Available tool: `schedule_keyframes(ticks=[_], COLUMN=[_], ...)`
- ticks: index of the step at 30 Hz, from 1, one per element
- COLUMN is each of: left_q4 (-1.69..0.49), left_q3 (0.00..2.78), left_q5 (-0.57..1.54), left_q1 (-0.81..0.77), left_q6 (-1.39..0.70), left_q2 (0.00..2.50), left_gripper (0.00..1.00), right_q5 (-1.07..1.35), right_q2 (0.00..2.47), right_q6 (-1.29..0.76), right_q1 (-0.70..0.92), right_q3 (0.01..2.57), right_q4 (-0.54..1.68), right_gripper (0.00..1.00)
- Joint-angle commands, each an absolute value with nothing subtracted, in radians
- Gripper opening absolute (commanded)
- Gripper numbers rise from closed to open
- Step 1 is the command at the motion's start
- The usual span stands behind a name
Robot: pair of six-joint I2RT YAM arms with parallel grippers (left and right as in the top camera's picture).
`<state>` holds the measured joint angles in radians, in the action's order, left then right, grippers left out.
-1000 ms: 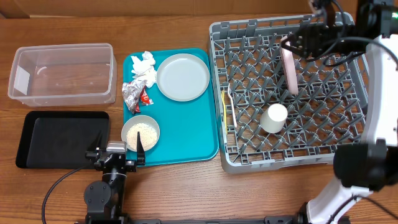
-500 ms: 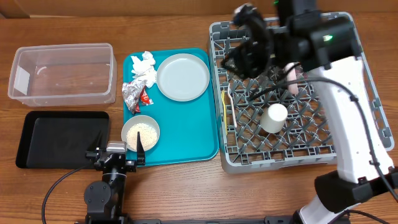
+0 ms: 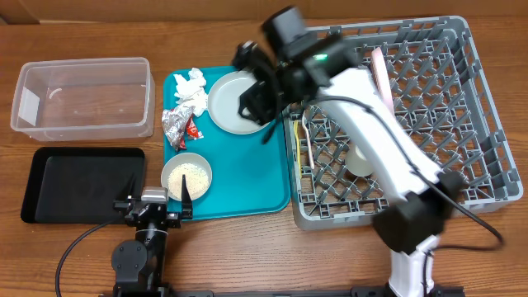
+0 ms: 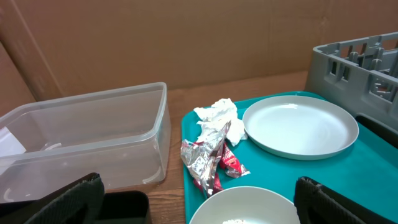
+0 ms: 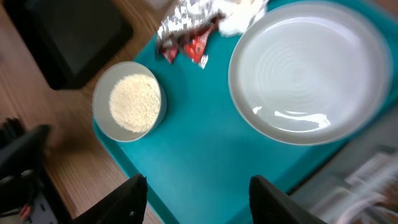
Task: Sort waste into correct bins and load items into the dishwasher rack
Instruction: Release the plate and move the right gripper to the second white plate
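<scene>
Right gripper point(image 5: 198, 185): spread, empty, above pale grey plate point(image 5: 309, 70) on teal tray point(image 5: 205, 143).
Left gripper point(image 4: 198, 186): spread, beside rice bowl point(image 4: 249, 205).

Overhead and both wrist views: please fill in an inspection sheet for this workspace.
Surface: wooden table.
Job's things: grey plate, bowl of rice, tissue, foil wrapper and red packet on the teal tray; pink plate, cup and yellow utensil in the rack; no waste seen in clear tub or black tray.
Clutter: nothing seen.
Grippers: left gripper open, beside the bowl; right gripper open above the teal tray, holding nothing.
Cables: black cable trailing from the left gripper.
Surroundings: cardboard wall behind.
</scene>
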<state>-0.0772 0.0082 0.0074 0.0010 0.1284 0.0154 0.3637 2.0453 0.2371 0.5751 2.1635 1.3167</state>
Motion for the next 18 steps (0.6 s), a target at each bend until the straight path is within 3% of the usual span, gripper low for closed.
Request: schedule_keyframes(ticks=[1, 18], left_q4=[-0.078, -0.078], left_q3=[0.006, 0.006], left_q5=[0.004, 0.004], left_q1=[0.006, 0.006], left_q6=[0.111, 0.111], left_q2=[0.012, 0.012], left_gripper=[1.0, 1.0], right_q5=[0.301, 0.194], right_q2=[2.154, 2.387], right_q6=[0.231, 0.477], right_q1=[0.635, 0.667], right_q3=[2.165, 2.164], right_q4=[1.293, 1.174], right_gripper=[0.56, 0.57])
